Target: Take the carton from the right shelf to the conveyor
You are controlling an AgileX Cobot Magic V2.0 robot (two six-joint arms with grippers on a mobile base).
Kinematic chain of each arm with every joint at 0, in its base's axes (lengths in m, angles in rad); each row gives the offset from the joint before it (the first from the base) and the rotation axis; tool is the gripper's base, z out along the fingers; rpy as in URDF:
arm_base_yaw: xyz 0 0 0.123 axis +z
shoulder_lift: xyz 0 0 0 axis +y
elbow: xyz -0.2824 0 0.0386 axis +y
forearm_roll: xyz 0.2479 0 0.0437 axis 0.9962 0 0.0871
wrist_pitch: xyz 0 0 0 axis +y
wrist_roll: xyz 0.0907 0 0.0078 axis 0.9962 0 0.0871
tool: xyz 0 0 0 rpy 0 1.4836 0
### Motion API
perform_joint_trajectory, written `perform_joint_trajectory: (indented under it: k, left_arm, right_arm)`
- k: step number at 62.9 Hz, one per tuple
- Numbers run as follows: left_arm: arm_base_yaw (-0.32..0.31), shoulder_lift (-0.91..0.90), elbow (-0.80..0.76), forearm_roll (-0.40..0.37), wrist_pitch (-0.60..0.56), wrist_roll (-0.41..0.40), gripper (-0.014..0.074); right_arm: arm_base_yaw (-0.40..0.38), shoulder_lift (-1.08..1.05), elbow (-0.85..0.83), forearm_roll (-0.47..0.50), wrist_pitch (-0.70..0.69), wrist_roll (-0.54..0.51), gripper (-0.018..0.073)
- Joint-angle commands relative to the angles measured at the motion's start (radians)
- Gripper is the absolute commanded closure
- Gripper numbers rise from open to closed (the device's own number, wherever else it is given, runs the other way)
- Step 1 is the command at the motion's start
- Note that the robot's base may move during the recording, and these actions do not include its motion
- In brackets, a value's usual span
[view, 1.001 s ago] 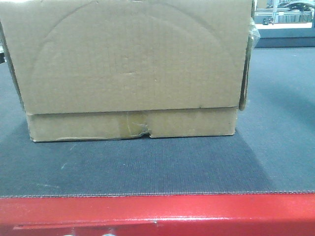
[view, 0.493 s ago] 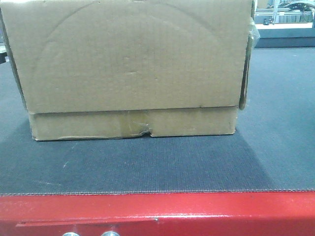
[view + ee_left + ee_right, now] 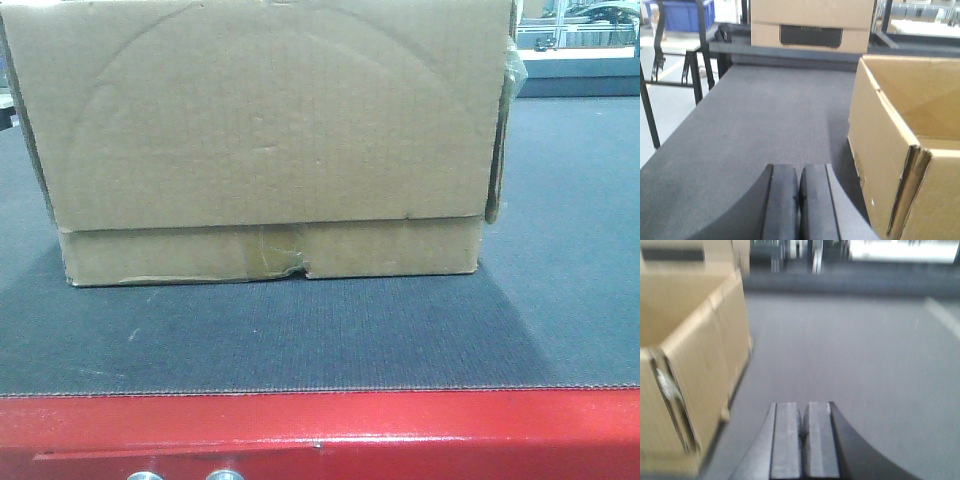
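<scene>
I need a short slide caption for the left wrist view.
Shut left gripper beside the open carton resting on the conveyor.

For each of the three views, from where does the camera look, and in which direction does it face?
Front-facing view: low before the conveyor, facing the carton side-on; no robot part shows.
Left wrist view: above the belt, left of the carton, looking along it; the left gripper, jaws together, shows at the bottom.
Right wrist view: on the carton's other side, blurred; the right gripper, jaws together.
All three views share the carton and belt.
</scene>
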Motion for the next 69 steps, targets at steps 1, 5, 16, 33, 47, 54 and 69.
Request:
perform_joint_trajectory:
  k: [1, 5, 16, 33, 47, 54, 69]
  left_arm:
    - [0.005, -0.012, 0.000, -0.001, -0.015, 0.007, 0.0591]
    - [0.005, -0.012, 0.000, -0.001, -0.009, 0.007, 0.0592]
    - [0.005, -0.012, 0.000, -0.001, -0.007, 0.007, 0.0592]
    - [0.005, -0.012, 0.000, -0.001, -0.007, 0.007, 0.0592]
    - [0.005, -0.012, 0.000, -0.001, -0.007, 0.007, 0.0592]
    - [0.005, -0.012, 0.000, -0.003, -0.007, 0.007, 0.0592]
    - [0.059, -0.057, 0.039, -0.214, -0.035, 0.273, 0.0592]
  right_arm:
    - [-0.006, -0.080, 0.004, -0.016, -0.016, -0.008, 0.0634]
    - [-0.006, -0.122, 0.004, -0.016, -0.018, -0.008, 0.0634]
    - [-0.006, -0.163, 0.004, -0.016, -0.033, -0.008, 0.0634]
    - [-0.006, -0.163, 0.004, -0.016, -0.035, -0.008, 0.0634]
    - [-0.006, -0.163, 0.004, -0.016, -0.035, -0.008, 0.0634]
    - [-0.006, -0.163, 0.004, -0.016, -0.035, -0.008, 0.0634]
    - [-0.006, -0.163, 0.004, -0.016, -0.035, -0.008, 0.0634]
